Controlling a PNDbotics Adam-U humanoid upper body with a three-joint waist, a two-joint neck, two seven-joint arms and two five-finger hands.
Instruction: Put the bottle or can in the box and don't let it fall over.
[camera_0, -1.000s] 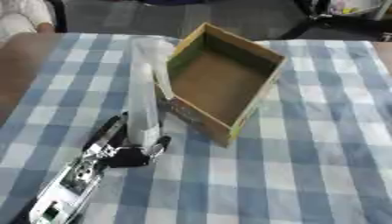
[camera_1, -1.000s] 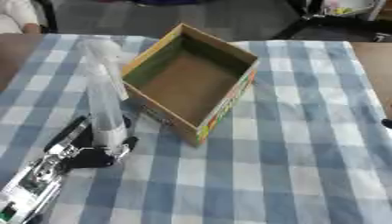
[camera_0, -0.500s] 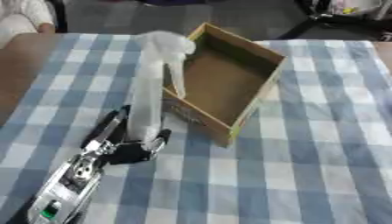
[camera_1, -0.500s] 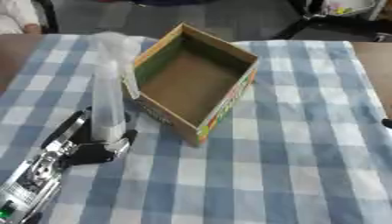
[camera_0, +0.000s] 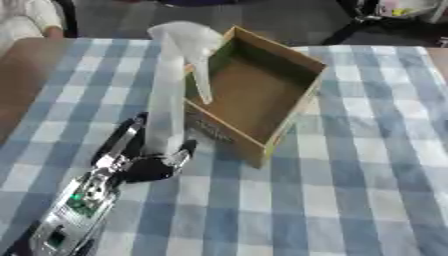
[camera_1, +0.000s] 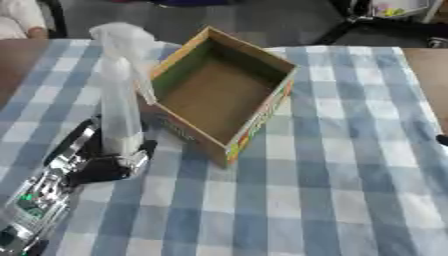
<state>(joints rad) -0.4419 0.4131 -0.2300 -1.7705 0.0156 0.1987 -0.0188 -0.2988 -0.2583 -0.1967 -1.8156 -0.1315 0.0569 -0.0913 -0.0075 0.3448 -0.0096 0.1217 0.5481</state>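
Left eye view: the spray bottle (camera_0: 169, 90) is held upright by its base, with the left hand's (camera_0: 140, 162) fingers (camera_0: 181, 152) curled round it, just beside the open box (camera_0: 254, 92) on the checked desk (camera_0: 367, 165).

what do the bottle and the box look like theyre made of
The tall clear spray bottle held by the left hand looks like translucent plastic: the checks show faintly through it, and its trigger head is whitish. The open brown box looks like matte cardboard, plain inside with printed colour on its outer wall.
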